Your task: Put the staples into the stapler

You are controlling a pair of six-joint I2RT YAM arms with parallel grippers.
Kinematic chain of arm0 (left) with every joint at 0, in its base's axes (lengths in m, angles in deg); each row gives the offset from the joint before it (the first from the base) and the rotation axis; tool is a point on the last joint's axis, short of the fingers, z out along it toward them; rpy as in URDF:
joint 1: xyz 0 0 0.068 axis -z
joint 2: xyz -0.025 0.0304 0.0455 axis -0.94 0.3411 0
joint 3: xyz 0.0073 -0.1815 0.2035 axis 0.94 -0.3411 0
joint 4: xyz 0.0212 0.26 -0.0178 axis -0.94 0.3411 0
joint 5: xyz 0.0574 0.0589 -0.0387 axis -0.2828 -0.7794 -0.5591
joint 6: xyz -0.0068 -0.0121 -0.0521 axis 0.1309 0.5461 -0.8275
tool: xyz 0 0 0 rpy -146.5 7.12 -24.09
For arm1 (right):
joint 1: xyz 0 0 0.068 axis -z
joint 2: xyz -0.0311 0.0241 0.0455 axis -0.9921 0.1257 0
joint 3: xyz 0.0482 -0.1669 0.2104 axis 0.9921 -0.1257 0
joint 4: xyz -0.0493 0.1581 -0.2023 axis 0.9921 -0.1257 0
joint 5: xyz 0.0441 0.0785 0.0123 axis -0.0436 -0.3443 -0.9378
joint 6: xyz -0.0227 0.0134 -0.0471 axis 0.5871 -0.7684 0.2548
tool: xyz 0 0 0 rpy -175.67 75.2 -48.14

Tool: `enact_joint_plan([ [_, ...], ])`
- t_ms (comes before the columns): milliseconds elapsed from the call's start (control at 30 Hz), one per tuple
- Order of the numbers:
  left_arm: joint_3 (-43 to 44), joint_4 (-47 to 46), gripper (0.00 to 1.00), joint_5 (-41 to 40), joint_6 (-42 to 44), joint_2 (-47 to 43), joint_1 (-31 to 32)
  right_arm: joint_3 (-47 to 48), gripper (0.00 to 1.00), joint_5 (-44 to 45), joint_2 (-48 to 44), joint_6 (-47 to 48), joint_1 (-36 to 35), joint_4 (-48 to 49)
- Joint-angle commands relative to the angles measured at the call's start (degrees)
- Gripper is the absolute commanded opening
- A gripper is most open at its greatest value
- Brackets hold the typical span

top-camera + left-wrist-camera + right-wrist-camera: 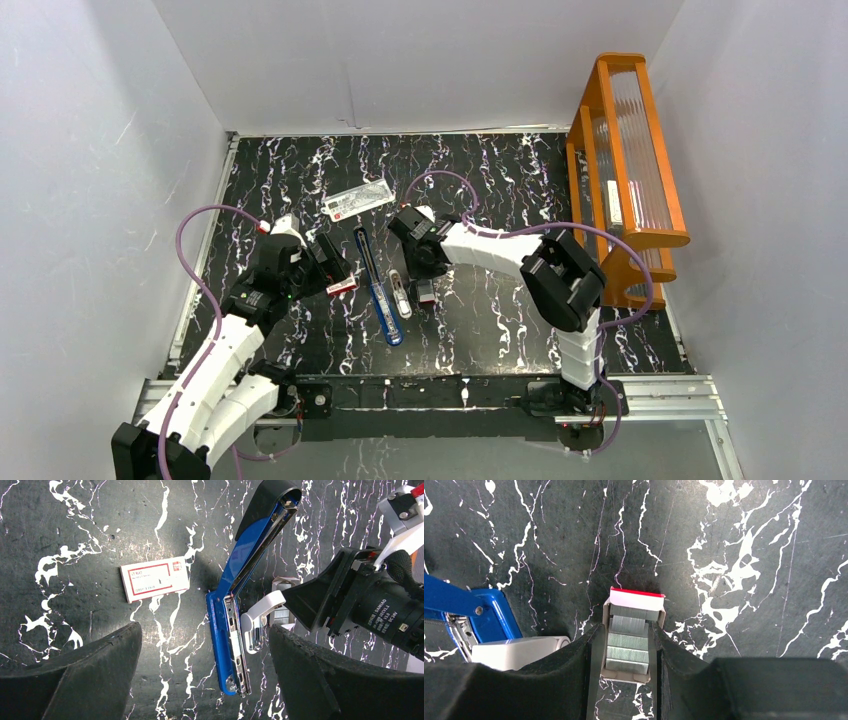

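The blue stapler [385, 310] lies swung open on the dark marbled table, its black-capped arm [365, 250] pointing away and its silver rail [235, 645] facing up. My left gripper [205, 680] is open wide, and nothing lies between its fingers. The red-and-white sleeve [155, 579] lies flat to the stapler's left. My right gripper [626, 630] straddles the open cardboard tray, which holds several silvery strips of staples [628, 640]. Its pads lie against both side walls of the tray. The tray rests on the table just right of the stapler [489, 615].
A small white-and-silver piece [257, 622] lies between the stapler and my right gripper [425, 280]. A flat clear packet with a white-and-red label [358, 200] sits farther back. An orange rack [625, 160] stands at the right wall. White walls enclose the table.
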Motion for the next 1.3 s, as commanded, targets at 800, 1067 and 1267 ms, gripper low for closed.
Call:
enact_joint_plan([
  [800,-0.21,-0.35,0.94,-0.55,0.26,-0.27,0.10,3.61,0.44,2.82,1.26,-0.49,-0.91,-2.25],
  [1067,-0.24,-0.32,0.94,-0.49,0.31,-0.19,0.13,4.06,0.38,3.49,1.61,-1.40,-1.16,-3.27],
  [1267,-0.12,-0.42,0.94,-0.64,0.34,-0.19,0.09,4.85,0.42,3.64,2.46,-1.52,-1.60,-4.36],
])
